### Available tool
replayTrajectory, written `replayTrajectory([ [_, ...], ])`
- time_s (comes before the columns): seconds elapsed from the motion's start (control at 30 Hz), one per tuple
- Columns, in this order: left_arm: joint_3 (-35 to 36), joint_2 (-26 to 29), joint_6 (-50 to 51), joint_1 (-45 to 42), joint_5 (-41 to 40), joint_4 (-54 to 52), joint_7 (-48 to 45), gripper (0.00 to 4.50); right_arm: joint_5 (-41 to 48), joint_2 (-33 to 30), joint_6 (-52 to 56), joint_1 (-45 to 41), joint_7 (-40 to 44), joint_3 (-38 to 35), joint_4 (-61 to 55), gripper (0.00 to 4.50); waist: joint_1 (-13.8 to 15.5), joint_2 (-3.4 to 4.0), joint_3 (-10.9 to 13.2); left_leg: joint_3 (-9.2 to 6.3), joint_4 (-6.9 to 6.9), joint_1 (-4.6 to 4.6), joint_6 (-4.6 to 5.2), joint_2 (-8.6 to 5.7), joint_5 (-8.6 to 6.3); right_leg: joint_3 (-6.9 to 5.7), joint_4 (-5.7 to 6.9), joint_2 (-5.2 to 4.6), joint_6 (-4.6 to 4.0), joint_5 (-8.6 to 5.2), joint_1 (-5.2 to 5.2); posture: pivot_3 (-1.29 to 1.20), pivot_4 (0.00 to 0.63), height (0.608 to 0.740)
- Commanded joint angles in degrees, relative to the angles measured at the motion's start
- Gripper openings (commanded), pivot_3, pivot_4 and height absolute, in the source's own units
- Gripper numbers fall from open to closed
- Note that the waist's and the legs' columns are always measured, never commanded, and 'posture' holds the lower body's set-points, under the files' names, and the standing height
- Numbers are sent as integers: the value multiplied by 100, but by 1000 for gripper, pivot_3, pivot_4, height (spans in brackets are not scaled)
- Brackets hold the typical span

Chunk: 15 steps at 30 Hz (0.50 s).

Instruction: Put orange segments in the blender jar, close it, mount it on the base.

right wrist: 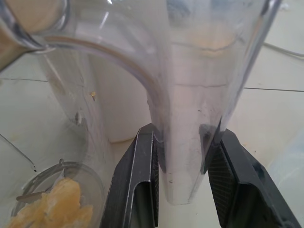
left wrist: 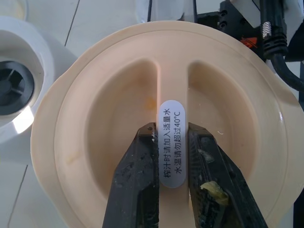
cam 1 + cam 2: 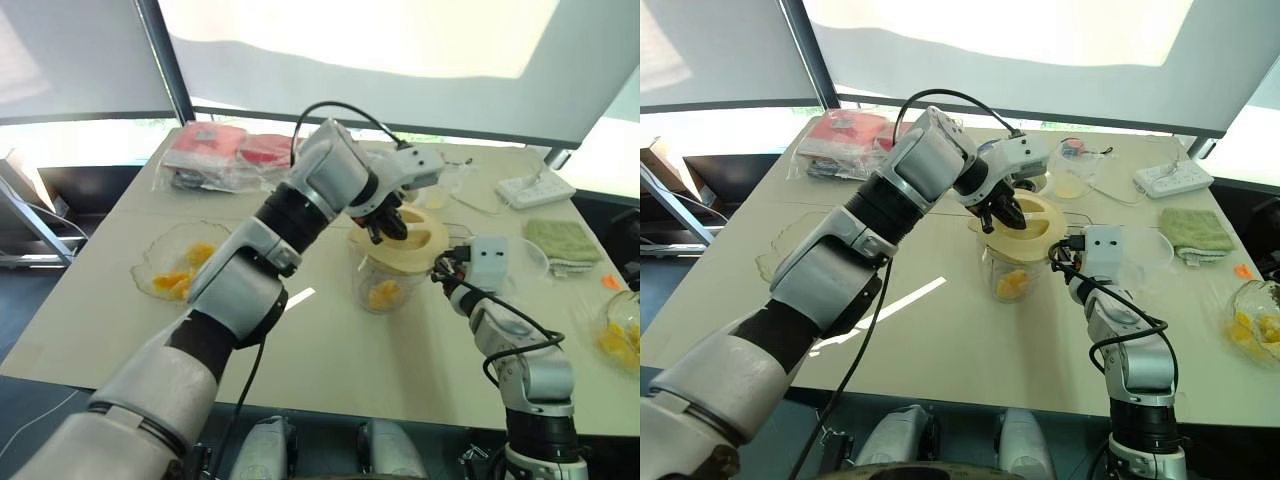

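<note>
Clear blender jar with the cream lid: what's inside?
Orange segments lie at the bottom of the clear plastic jar, seen through its wall. Its round cream lid hides the top.

- A pale table (image 3: 380,360) carries everything.
- Red packets in a clear plastic bag (image 3: 215,155) lie at its far left corner.
- A white power strip (image 3: 536,187) sits at the far right.
- A folded green cloth (image 3: 562,240) lies nearer than the strip, with a clear plate (image 3: 530,262) just beside it.
- A clear glass dish (image 3: 160,245) sits on the left side of the table.
- A second glass bowl (image 3: 612,310) stands at the right edge, with a small orange scrap (image 3: 610,283) near it.
- White roller blinds (image 3: 80,60) hang behind the table.
</note>
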Motion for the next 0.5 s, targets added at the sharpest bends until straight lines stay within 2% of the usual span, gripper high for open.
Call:
replayTrajectory([
  [0.03, -370, -83, 839, 876, 230, 747, 948, 246, -42, -11, -133, -153, -44, -72, -519, 847, 2, -1, -11, 0, -5, 0, 0, -3, 0, 0, -2, -4, 0, 0, -1, 0, 150, 740],
  [0.13, -440, -45, 842, 976, 174, 632, 977, 246, -58, 1, -134, -157, -34, -76, -514, 847, 7, 3, -27, 0, -26, 4, 0, -7, 0, -1, -12, -9, -9, 5, -2, 0, 150, 740],
  [0.27, -625, 136, 309, 1197, 187, 201, 895, 246, -76, 13, -140, -144, -12, -66, -511, 847, 6, 6, -31, -4, -44, 12, -1, -8, 0, -1, -12, -13, -9, 5, -2, 0, 150, 740],
  [0.43, -570, 226, 413, 1132, 40, -54, 667, 246, -98, -8, -167, -108, 35, -69, -475, 847, -10, 9, -29, -7, -48, 10, -16, -5, -9, 0, -15, -16, -6, 2, -3, 0, 150, 740],
  [0.47, -514, 240, 372, 1079, 11, -72, 658, 1294, -103, -19, -167, -98, 45, -73, -471, 847, -19, 10, -27, -7, -48, 9, -17, -5, -9, 0, -17, -16, 0, -1, -4, 0, 150, 740],
  [0.5, -468, 263, 316, 1031, -24, -114, 661, 1743, -112, -43, -162, -87, 60, -70, -465, 847, -32, 9, -26, -7, -50, 7, -17, -5, -10, 0, -17, -17, 0, -1, -5, 0, 150, 740],
])
